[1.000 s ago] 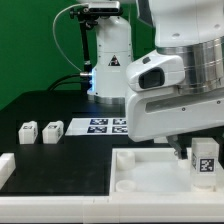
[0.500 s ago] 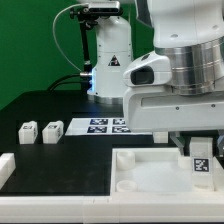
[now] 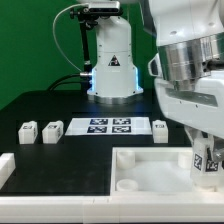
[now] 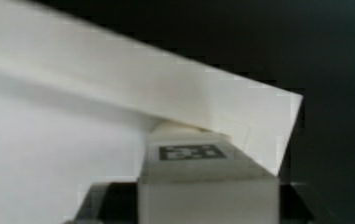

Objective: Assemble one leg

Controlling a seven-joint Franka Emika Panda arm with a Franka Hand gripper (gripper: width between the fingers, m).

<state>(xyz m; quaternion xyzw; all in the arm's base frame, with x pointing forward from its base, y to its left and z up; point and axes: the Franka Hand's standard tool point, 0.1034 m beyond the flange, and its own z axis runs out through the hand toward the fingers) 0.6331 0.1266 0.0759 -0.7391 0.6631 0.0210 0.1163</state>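
My gripper [image 3: 204, 152] is shut on one leg [image 3: 207, 163], a small white block with a black-and-white marker on its face. I hold it upright at the right end of the large white tray-like piece [image 3: 150, 178]; I cannot tell whether it touches. In the wrist view the leg [image 4: 199, 160] sits between my dark fingers [image 4: 117, 200], with the white tray piece [image 4: 85, 110] behind it. Two more legs [image 3: 27, 131] [image 3: 51, 130] stand on the black table at the exterior view's left. A third leg [image 3: 160, 128] stands by the marker board.
The marker board [image 3: 110, 126] lies flat at the middle back. The robot base [image 3: 112, 60] stands behind it. Another white part [image 3: 5, 166] shows at the exterior view's left edge. My arm's wrist [image 3: 195, 70] fills the upper right.
My arm's body has swung toward the exterior view's right, uncovering the marker board and the leg beside it. The held leg stays at the tray's right end.
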